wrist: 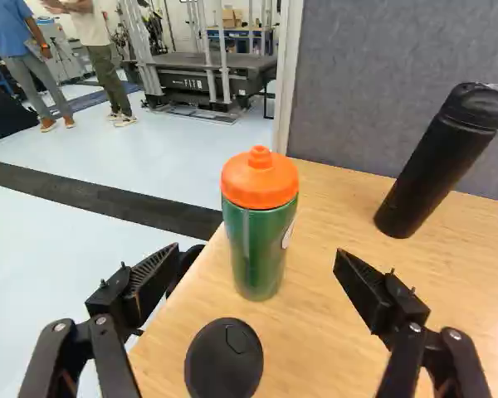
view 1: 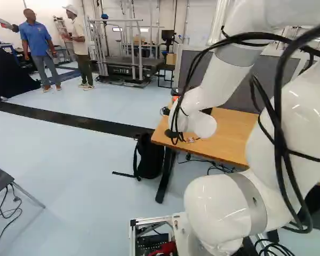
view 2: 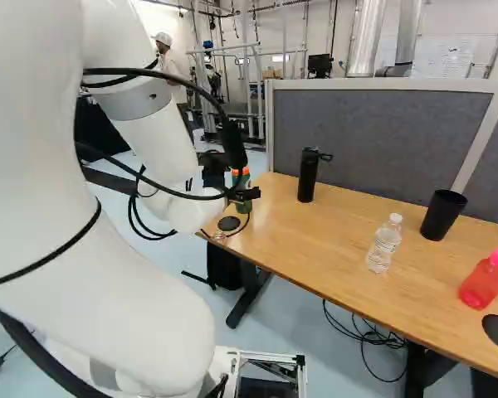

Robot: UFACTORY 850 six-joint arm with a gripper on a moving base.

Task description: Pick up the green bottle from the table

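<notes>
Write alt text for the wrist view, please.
A green bottle with an orange lid stands on a wooden table, ahead of the open gripper. A round black disc is nearer; a black bottle and gray partition stand beyond.

The green bottle stands upright, its smooth body narrowing towards the foot, with part of a white marking on its side. An orange lid with a raised nub tops it. It sits just beyond the round black cap, not touching it.
</notes>
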